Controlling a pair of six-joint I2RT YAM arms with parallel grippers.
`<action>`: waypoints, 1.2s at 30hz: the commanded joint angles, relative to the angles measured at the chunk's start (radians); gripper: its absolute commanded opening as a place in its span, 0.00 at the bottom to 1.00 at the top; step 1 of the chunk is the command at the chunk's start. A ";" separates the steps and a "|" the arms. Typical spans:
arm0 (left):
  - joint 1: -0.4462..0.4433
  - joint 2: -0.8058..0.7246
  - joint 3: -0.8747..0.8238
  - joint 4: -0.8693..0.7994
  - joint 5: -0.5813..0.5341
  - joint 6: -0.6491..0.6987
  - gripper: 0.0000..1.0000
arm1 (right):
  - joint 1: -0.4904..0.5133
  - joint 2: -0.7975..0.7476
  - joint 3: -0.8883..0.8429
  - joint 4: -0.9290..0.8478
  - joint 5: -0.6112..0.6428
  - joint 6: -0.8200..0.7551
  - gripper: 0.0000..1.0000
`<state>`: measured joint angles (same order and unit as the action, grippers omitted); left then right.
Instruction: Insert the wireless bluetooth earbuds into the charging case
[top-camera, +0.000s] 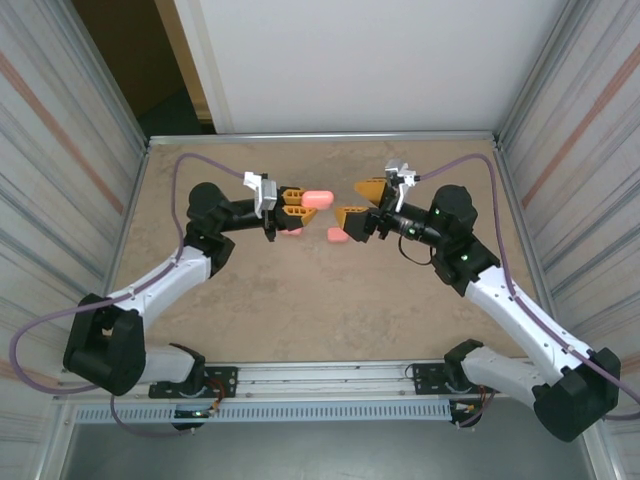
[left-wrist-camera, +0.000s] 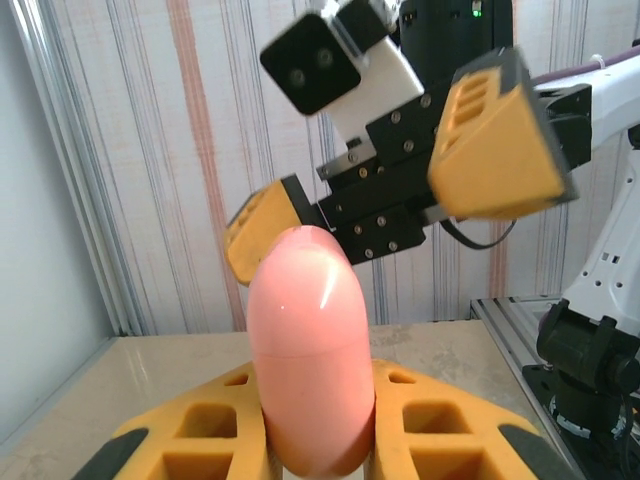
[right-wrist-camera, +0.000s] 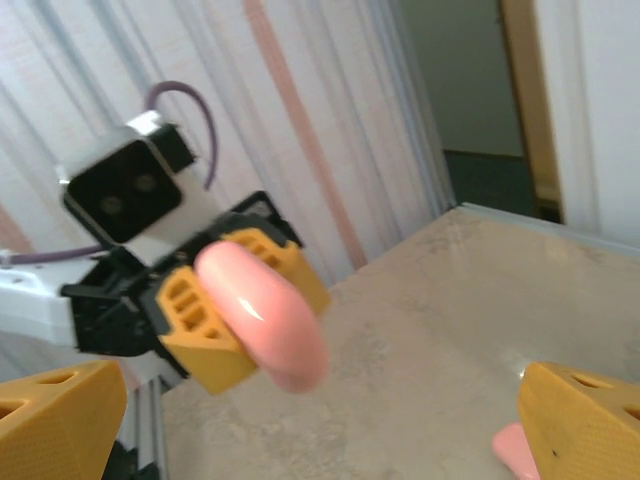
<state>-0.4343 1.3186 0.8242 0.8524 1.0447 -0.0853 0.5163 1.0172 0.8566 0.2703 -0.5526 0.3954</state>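
Left gripper (top-camera: 300, 203) clamps glossy pink rounded plastic case (top-camera: 318, 198); right gripper (top-camera: 350, 202) gapes wide. Advise squaring jaws before closing.

From above, your left gripper (top-camera: 298, 203) sits left of the table's centre. Its jaws are closed on a pink case (top-camera: 318, 198) that sticks out to the right, toward the other arm. Your right gripper (top-camera: 360, 202) faces it from the right with jaws spread wide, near the case but apart from it. On the tan table (top-camera: 300, 310), a second pink piece (top-camera: 337, 236) lies beside the right gripper's nearer finger. A smaller pink bit (top-camera: 291, 232) shows just on the near side of the left gripper.
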 joint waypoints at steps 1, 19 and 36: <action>-0.006 -0.035 -0.003 -0.054 -0.027 0.041 0.00 | -0.023 -0.056 -0.062 0.085 0.108 0.057 0.99; -0.006 -0.154 -0.071 -0.318 -0.077 0.098 0.00 | -0.119 -0.162 -0.318 0.120 0.209 0.191 0.99; -0.137 -0.283 -0.353 -0.493 -0.338 0.058 0.00 | -0.134 -0.159 -0.362 0.090 0.188 0.213 0.99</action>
<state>-0.5365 1.0454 0.4957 0.3794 0.7902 -0.0147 0.3904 0.8509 0.4988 0.3550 -0.3595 0.5774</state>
